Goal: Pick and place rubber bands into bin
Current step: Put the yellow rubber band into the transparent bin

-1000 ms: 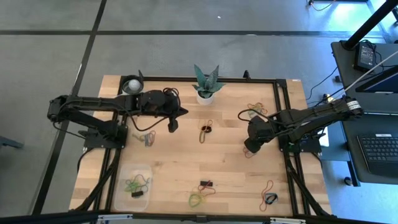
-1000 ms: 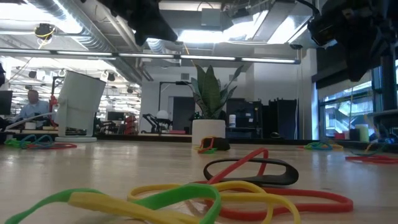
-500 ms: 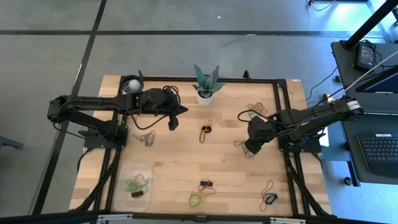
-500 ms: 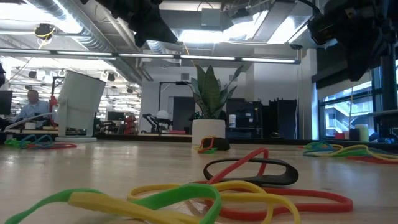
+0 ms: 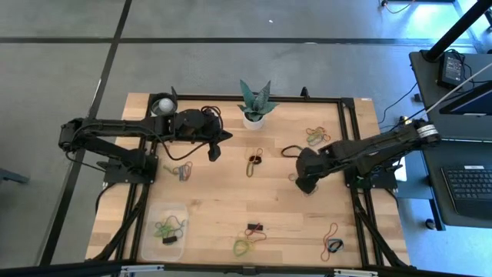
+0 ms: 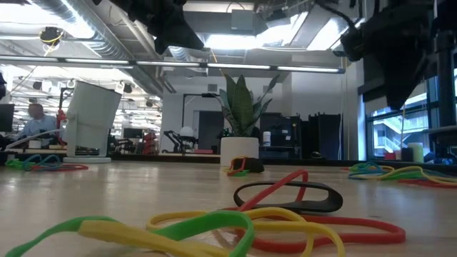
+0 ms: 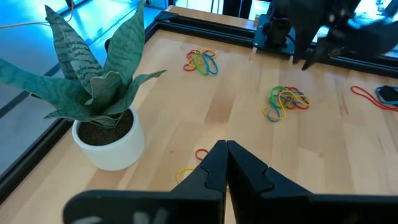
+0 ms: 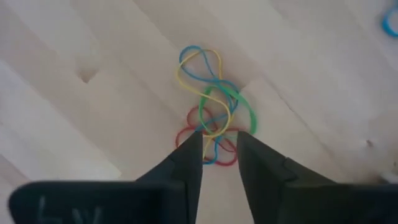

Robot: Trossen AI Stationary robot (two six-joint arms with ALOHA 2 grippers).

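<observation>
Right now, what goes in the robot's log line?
right gripper: fingers open over rubber bands | left gripper: shut, waiting | bin: some bands inside

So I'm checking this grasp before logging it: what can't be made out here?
- Right gripper: fingers apart over a tangle of rubber bands; contact unclear, fingertips cover it.
- Bin: contents too small to count from above.
- Low view: arms cut off by the top edge.

Bare worktop [image 5: 223,201] is lying open between the plant pot [image 5: 253,117] and the bin [image 5: 165,226], with only small heaps of rubber bands [image 5: 254,161] dotting it. The left claw [image 5: 213,153] is hanging beside the pot with fingers pressed together. The right claw [image 5: 304,185] is occupying the pot's far side, fingers parted over a tangle [image 8: 212,118].
</observation>
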